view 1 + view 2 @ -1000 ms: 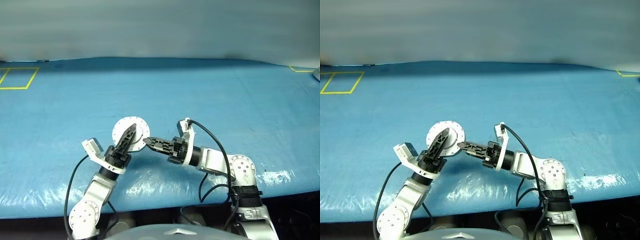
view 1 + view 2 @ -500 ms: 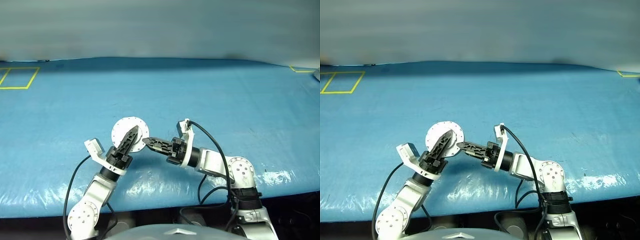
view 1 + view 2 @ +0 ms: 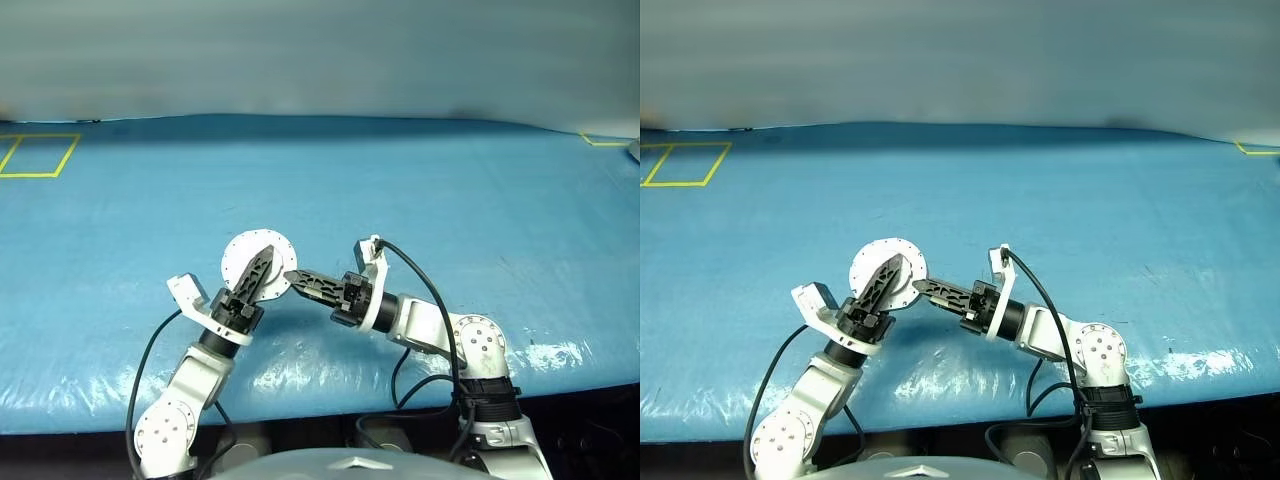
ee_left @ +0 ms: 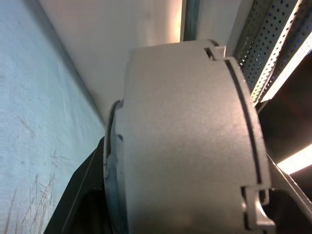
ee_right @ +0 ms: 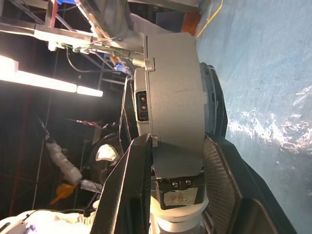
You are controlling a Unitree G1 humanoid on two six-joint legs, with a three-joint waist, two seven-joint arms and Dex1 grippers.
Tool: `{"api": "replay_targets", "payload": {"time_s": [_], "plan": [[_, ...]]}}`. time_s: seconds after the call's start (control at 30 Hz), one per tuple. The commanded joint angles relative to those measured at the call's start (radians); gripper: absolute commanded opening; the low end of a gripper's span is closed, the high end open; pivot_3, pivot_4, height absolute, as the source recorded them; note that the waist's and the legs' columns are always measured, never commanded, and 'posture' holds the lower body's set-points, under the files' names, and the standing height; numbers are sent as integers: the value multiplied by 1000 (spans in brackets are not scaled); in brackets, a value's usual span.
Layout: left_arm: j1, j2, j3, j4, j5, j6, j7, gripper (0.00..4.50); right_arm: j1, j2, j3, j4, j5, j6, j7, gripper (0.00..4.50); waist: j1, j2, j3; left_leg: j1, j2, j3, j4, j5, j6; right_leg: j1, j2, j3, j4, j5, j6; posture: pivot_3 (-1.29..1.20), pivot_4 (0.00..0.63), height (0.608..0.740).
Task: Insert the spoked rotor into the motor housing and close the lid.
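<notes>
The left tool [image 3: 262,268] and the right tool [image 3: 293,279], at its three o'clock, both clamp the closed motor housing [image 3: 240,262] above the blue tabletop [image 3: 420,180].

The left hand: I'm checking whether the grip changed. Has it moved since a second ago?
Yes. The left hand has closed its fingers onto the motor housing; judged against the table's near edge, it has not travelled.
</notes>
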Motion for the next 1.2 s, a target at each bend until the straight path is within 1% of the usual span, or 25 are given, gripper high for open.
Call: {"api": "replay_targets", "payload": {"time_s": [0.03, 0.07, 0.13, 0.2, 0.3, 0.47, 0.57, 0.67, 0.8, 0.87, 1.0, 1.13, 1.2], "plan": [[-25, 15, -45, -67, 0, 21, -30, 2531, -5, 16, 4, -53, -52, -45, 33, 1532, 0, 0, 0, 0, 0, 0, 0, 0, 0, 0, 0, 0, 0, 0, 0, 0, 150, 740], [-25, 17, -48, -69, -4, 23, -32, 2530, -3, 18, 3, -56, -61, -49, 44, 1924, 0, 0, 0, 0, 0, 0, 0, 0, 0, 0, 0, 0, 0, 0, 0, 0, 150, 740], [-23, 16, -49, -70, -20, 24, -50, 2412, -3, 20, 4, -54, -60, -44, 52, 2485, 0, 0, 0, 0, 0, 0, 0, 0, 0, 0, 0, 0, 0, 0, 0, 0, 150, 740], [-22, 17, -43, -64, -16, 19, -40, 2409, -3, 21, 6, -44, -49, -32, 43, 3127, 0, 0, 0, 0, 0, 0, 0, 0, 0, 0, 0, 0, 0, 0, 0, 0, 150, 740], [-31, 17, -23, -48, -3, 5, -7, 2409, -3, 19, 9, -42, -56, -27, 44, 3138, 0, 0, 0, 0, 0, 0, 0, 0, 0, 0, 0, 0, 0, 0, 0, 0, 150, 740], [-36, 34, 26, -50, -14, -19, -24, 2409, -7, 11, 14, -49, -82, -29, 57, 3138, -1, 0, 0, 0, 0, 0, 0, 0, 0, 0, 0, 0, 0, 0, 0, 0, 150, 740], [-64, 91, 168, -9, 18, -96, 4, 2409, -5, 4, 13, -59, -103, -38, 64, 3138, -2, 0, 0, 0, 0, 0, 0, 0, 0, 0, 0, 0, 0, 0, 0, 0, 150, 740], [-122, 151, 249, 54, 69, -136, 31, 2409, 2, -10, 24, -81, -156, -48, 101, 3138, -1, 0, 0, 1, 2, 0, 0, 0, 0, 0, 3, 0, 1, 0, -3, 0, 150, 740], [-264, 209, 353, 243, 143, -203, 78, 2409, 4, -12, 41, -78, -202, -42, 129, 3138, 4, 0, 0, 1, 2, 0, 0, 2, -2, 1, 4, -2, 1, 0, -3, 0, 150, 740], [-322, 218, 373, 314, 165, -214, 69, 2409, -6, -15, 44, -79, -222, -42, 143, 3138, 4, -1, 0, 0, 1, 0, 0, 2, -3, 2, 4, -1, 1, 0, -2, 0, 150, 740], [-448, 226, 375, 478, 240, -233, 37, 2409, -13, -19, 35, -73, -235, -39, 150, 3138, 5, -4, 1, -1, 0, 0, 1, 2, -3, 2, 4, 0, -1, 2, 0, 0, 150, 740], [-545, 215, 371, 573, 282, -240, 2, 2409, -7, -26, 46, -86, -254, -28, 156, 3138, 2, -8, 3, -1, 1, 0, 2, 2, -4, 1, 4, 0, 0, 2, 0, 0, 150, 740], [-567, 195, 386, 621, 324, -275, 41, 2409, 0, -22, 41, -90, -260, -35, 153, 3138, 1, -8, 3, -1, 1, 0, 2, 2, -4, 2, 4, 0, 0, 2, 0, 0, 150, 740]]}}
